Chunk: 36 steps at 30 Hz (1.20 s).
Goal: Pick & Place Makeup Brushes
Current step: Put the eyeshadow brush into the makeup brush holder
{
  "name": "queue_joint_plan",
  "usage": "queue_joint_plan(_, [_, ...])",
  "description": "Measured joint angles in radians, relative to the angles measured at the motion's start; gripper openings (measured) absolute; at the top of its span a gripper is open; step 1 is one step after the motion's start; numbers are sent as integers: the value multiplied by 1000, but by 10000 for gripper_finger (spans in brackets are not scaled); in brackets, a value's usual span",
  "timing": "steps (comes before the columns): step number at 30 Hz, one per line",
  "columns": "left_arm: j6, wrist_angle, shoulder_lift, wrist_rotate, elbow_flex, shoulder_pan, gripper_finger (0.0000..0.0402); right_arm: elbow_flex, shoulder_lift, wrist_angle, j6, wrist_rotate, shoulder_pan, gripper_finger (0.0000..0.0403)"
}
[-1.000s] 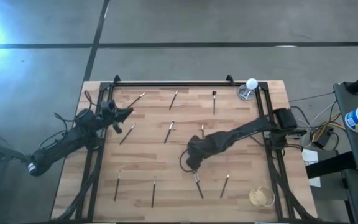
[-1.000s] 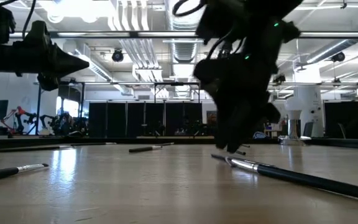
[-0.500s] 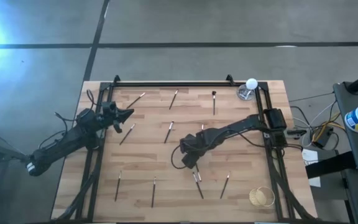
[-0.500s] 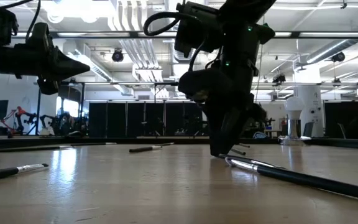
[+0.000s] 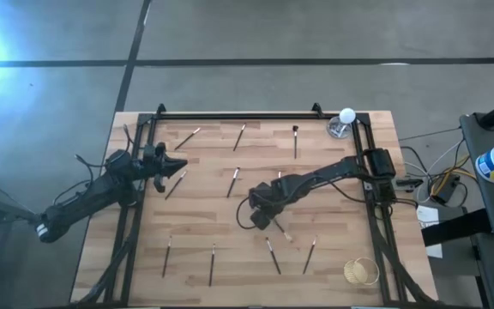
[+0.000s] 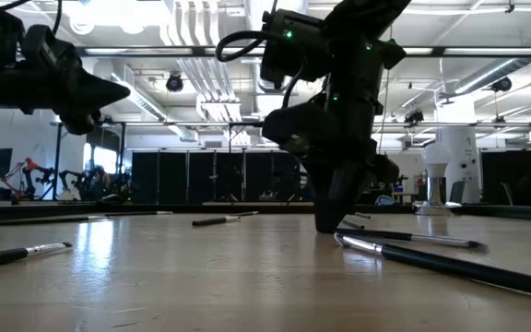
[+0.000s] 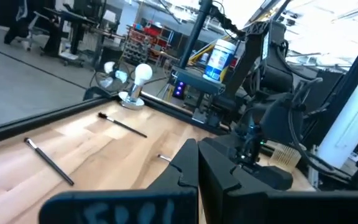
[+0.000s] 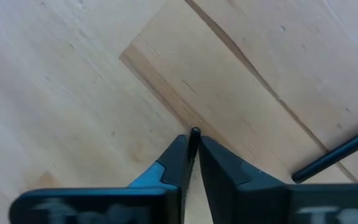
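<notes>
The pick step is in hand: near the worktop's (image 5: 195,232) centre, a brush (image 8: 193,138) is pinched end-on in the right tool (image 5: 262,219), low over the wood. Lifting it clear is called for next. The left tool (image 5: 171,165), at nine o'clock, is held closed and empty.

The right gripper (image 5: 264,220) is low over the middle of the table (image 5: 338,205), with one brush (image 8: 193,134) between its fingers. Another brush (image 5: 273,255) lies on the table just in front of it. The left gripper (image 5: 175,165) hangs over the table's left side.
</notes>
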Motion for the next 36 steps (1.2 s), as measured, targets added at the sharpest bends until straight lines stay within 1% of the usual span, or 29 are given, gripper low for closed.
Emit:
queue_joint_plan(1, [-6, -2, 4, 0, 0, -1, 0, 0, 0, -1, -8, 0, -2, 28])
queue_joint_plan(6, [-127, -10, 68, 44, 0, -23, 1, -1, 0, -3, -56, 2, -7, 12])
queue_joint_plan(9, [-135, -10, 119, 45, 0, -45, 11, -1, 0, 1, -86, 5, -7, 11])
queue_joint_plan(14, [-151, 11, 185, 12, 0, -68, 63, -3, -28, 35, -124, 16, -8, 9])
queue_joint_plan(18, [-169, 26, 206, -16, 0, -68, 106, -8, -83, 61, -147, 63, -12, 8])
queue_joint_plan(20, [-169, 41, 207, -17, 0, -69, 119, -5, -136, 88, -154, 79, -20, 7])
queue_joint_plan(23, [-171, 83, 207, -5, 0, -75, 127, -3, -188, 125, -171, 95, -32, 7])
queue_joint_plan(28, [-171, 126, 215, 41, 0, -97, 128, -5, -238, 262, -228, 117, -67, 7])
queue_joint_plan(33, [-195, 184, 226, 41, 0, -149, 129, -6, -236, 440, -276, 142, -102, 8])
queue_joint_plan(36, [-232, 224, 239, 28, 0, -179, 129, -6, -232, 595, -304, 142, -122, 8])
